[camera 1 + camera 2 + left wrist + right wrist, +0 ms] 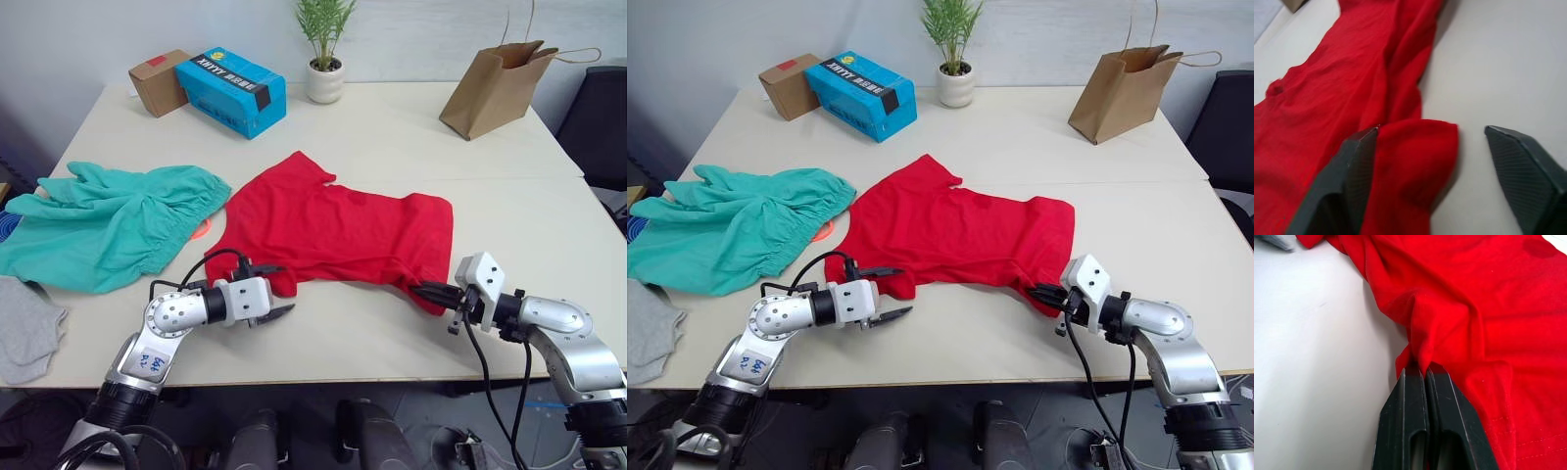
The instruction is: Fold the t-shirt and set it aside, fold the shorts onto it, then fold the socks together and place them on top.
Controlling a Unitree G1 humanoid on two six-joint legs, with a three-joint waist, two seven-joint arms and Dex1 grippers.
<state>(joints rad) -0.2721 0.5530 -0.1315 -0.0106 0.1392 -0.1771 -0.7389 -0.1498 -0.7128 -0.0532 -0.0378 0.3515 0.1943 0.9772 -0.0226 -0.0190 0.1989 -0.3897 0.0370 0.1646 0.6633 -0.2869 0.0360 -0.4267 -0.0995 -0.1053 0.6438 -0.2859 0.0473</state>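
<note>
Fingers of the right gripper (pixel 1422 374) are pinched tight on a fold at the near-right corner of the t-shirt (pixel 333 225). Left gripper (pixel 277 311) has fingers spread wide and empty, straddling the near-left corner, one finger (pixel 1347 176) touching cloth. T-shirt lies mid-tabletop (pixel 411 127), long axis 9-to-3 o'clock. Each arm sits at its own corner, cloth toward 12 o'clock from both; left likely needs to close next.

The red t-shirt (pixel 333 230) lies spread and rumpled at the centre of the frame; the teal shorts (pixel 108 223) lie bunched at middle left, just beside it; a grey sock (pixel 24 328) lies at the lower left edge
</note>
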